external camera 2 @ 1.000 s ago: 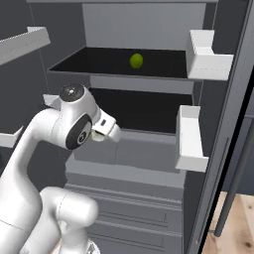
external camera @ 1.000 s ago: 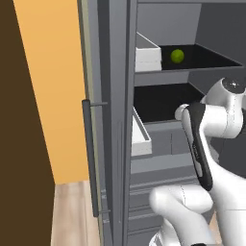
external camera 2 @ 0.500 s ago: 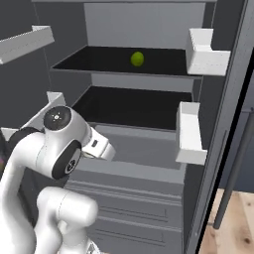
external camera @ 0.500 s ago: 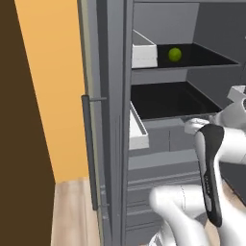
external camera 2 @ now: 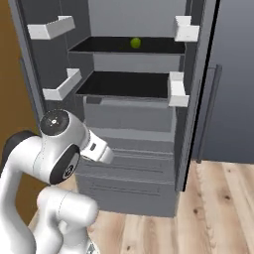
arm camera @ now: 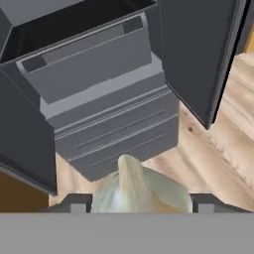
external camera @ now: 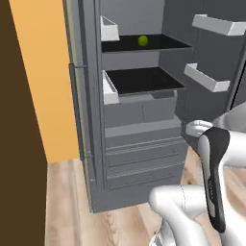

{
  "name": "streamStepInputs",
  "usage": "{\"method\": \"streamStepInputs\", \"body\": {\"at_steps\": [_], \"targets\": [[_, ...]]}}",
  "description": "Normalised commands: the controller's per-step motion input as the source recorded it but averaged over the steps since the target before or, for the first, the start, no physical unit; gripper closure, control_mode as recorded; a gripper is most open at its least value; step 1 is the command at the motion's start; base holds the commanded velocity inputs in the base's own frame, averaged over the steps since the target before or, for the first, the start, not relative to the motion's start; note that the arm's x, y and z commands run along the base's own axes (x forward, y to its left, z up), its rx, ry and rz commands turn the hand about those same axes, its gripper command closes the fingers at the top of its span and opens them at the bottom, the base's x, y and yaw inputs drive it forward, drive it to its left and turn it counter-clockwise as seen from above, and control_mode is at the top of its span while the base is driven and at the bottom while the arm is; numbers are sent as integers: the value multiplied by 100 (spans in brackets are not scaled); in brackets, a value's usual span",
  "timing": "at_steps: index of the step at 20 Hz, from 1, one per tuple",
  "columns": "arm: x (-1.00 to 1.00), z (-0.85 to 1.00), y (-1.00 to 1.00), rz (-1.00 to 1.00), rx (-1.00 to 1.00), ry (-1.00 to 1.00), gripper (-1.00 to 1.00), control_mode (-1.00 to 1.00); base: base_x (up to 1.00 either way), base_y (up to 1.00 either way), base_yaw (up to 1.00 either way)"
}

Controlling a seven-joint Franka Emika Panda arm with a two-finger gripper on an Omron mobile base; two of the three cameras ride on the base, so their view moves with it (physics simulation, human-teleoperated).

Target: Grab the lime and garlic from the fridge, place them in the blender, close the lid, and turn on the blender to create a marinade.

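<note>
One of my two ingredients is in hand: the garlic (arm camera: 140, 189) sits between the finger tips of the gripper (arm camera: 140, 202), pale and papery with its pointed tip up, and the jaws are clamped on it. A second ago my arm was up at shelf height inside the fridge (external camera: 139, 129); now it has dropped low and pulled back, and the base has backed off too, since both base views take in much more of the open fridge and the wooden floor (external camera 2: 218, 208) than they did. From the hand camera I look back at the grey drawers (arm camera: 114, 124) below the shelves.

The lime (external camera: 142, 41) has not moved. It rests on the upper black shelf (external camera: 158, 45), a little toward the front, well apart from my hand, with the white door bins (external camera 2: 178, 92) on either side.

I read this as the carry-away stage for the garlic: it is out of the fridge and needs to go to the blender next. That leaves the lime for a second trip, so I judge the task roughly a quarter done, with the lid and the knob untouched.

My main worry is the garlic slipping while the base turns, given its rounded, tapering shape.
</note>
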Motion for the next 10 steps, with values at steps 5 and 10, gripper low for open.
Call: {"method": "streamStepInputs", "body": {"at_steps": [5, 10], "targets": [[0, 0, 0, 0, 0, 0, 100, 100, -83, -44, -55], [0, 0, 0, 0, 0, 0, 100, 100, -32, -37, -75]]}}
